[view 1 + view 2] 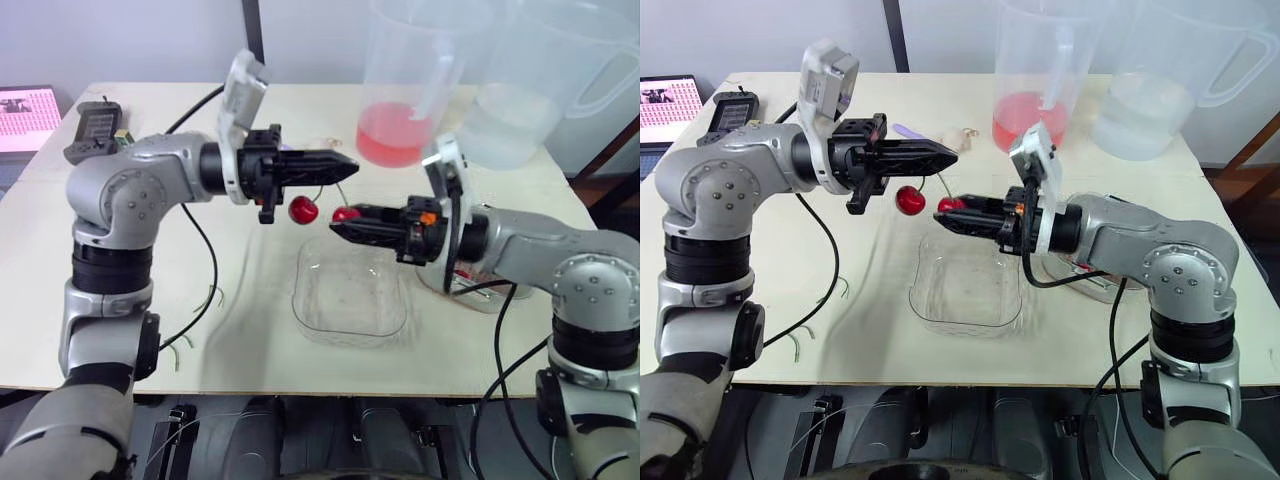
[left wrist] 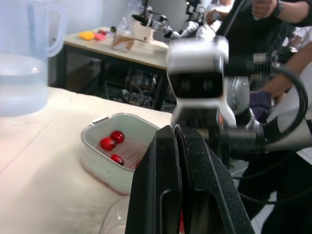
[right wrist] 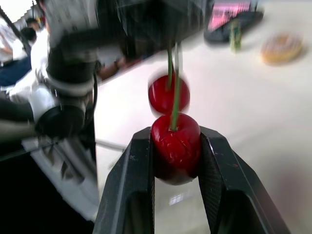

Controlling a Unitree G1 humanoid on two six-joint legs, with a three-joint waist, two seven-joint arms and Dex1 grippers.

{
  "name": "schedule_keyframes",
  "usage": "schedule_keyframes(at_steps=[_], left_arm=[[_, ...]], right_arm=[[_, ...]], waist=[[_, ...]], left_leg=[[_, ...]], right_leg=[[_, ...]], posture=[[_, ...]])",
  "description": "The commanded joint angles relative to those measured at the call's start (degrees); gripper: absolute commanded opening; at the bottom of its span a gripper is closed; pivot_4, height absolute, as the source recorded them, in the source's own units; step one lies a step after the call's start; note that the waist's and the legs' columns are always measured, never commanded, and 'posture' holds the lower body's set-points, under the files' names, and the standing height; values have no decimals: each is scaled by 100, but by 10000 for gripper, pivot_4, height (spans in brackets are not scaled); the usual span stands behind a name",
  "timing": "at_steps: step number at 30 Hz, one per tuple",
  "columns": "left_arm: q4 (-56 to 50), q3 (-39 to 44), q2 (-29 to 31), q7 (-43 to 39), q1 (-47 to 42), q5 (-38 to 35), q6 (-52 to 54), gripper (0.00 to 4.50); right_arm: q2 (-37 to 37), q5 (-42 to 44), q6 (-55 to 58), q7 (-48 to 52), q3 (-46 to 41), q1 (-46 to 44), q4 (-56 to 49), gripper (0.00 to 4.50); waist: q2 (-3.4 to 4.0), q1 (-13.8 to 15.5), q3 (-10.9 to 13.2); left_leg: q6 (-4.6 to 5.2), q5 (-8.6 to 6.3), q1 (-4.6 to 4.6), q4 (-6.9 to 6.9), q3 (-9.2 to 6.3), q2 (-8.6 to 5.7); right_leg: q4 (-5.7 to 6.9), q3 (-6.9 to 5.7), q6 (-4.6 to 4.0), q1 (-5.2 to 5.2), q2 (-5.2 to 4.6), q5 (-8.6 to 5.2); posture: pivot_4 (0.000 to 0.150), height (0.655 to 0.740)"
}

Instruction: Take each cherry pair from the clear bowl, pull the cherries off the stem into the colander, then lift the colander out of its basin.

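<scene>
A pair of glossy red cherries on thin green stems (image 3: 173,92) is held in the air above the clear square plastic bowl (image 1: 312,318). The stems are pinched by the pressed-together fingers of the left gripper (image 1: 350,163). One cherry (image 3: 175,146) is clamped in the right gripper (image 3: 175,139); the other cherry (image 1: 303,210) hangs free beside it. Three loose cherries (image 2: 117,137) are seen in the white slotted colander (image 2: 132,152), seated in its pale basin (image 2: 97,165).

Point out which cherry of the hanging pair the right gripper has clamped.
The right-hand cherry, squeezed in the right gripper; the left-hand cherry hangs free on its stem below the left gripper.
</scene>
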Motion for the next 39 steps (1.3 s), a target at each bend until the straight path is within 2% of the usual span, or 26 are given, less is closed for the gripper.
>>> schedule_keyframes(at_steps=[1, 9, 12, 15, 19, 24, 28, 30, 31, 36, 39], left_arm=[[-89, 173, 24, -8, -127, -93, -114, 0], [-114, 195, 22, 24, -124, -115, -99, 0], [-136, 213, 29, 57, -97, -117, -99, 0], [-236, 294, 27, 162, -4, -183, -66, 0], [-346, 347, -22, 303, 124, -257, -56, 0], [-370, 336, -115, 401, 161, -263, -104, 0], [-337, 336, -152, 438, 126, -254, -130, 0], [-331, 343, -170, 459, 112, -256, -132, 0], [-342, 342, -185, 476, 112, -266, -126, 0], [-352, 309, -212, 483, 103, -295, -153, 0], [-318, 307, -222, 456, 70, -309, -192, 0]], right_arm=[[-152, 18, -74, 158, -71, 16, -151, 7527], [-295, 167, -11, 110, -174, -182, -65, 7527], [-624, 189, -29, 195, -488, -258, 21, 7527], [-1590, -455, -269, 624, -930, -90, 364, 7527], [-2754, -1802, -1031, 1396, -618, 664, 666, 7527], [-3256, -3195, -2065, 1951, -24, 1469, 1177, 7527], [-3282, -3679, -2272, 2159, 169, 1628, 1268, 7527], [-3222, -3762, -2253, 2199, 114, 1620, 1318, 17418], [-3236, -3788, -2243, 2246, 56, 1602, 1341, 20334], [-3298, -3609, -2058, 2515, -371, 1423, 1261, 44767], [-2999, -3110, -1967, 2695, -702, 1302, 914, 44767]], waist=[[0, 1, 0], [0, -4, 0], [0, 10, 0], [-2, 43, 2], [-4, 25, 0], [-3, -10, 1], [-1, -12, 1], [-1, -2, 1], [-1, 6, 1], [-1, 15, 1], [-2, 10, 1]], left_leg=[[0, 0, 0, 0, 1, 0], [0, 0, 0, 1, 0, 0], [0, 0, 0, 2, 1, 0], [0, 0, -4, 4, 1, -3], [1, -1, -4, 1, 7, -8], [2, -2, 2, 4, 11, -7], [2, -2, 6, 5, 9, -6], [2, -2, 5, 5, 9, -6], [2, -2, 5, 5, 9, -6], [2, -1, 4, 6, 9, -6], [2, -1, 4, 6, 8, -6]], right_leg=[[0, 0, 0, 0, 0, 0], [0, 1, 0, 0, 0, 0], [0, 1, 0, 0, 0, 0], [-6, 0, 0, 2, -5, -1], [-34, -1, 1, 15, -13, -1], [-31, 1, 2, 16, -12, -1], [-20, 2, 2, 14, -7, -2], [-19, 2, 3, 14, -7, -2], [-20, 2, 3, 15, -8, -2], [-20, 2, 3, 15, -8, -2], [-20, 2, 3, 15, -8, -2]], posture=[[1500, 7321], [1500, 7321], [1500, 7321], [1500, 7321], [1500, 7321], [1500, 7321], [1500, 7321], [1500, 7321], [1500, 7321], [1500, 7321], [1500, 7321]])
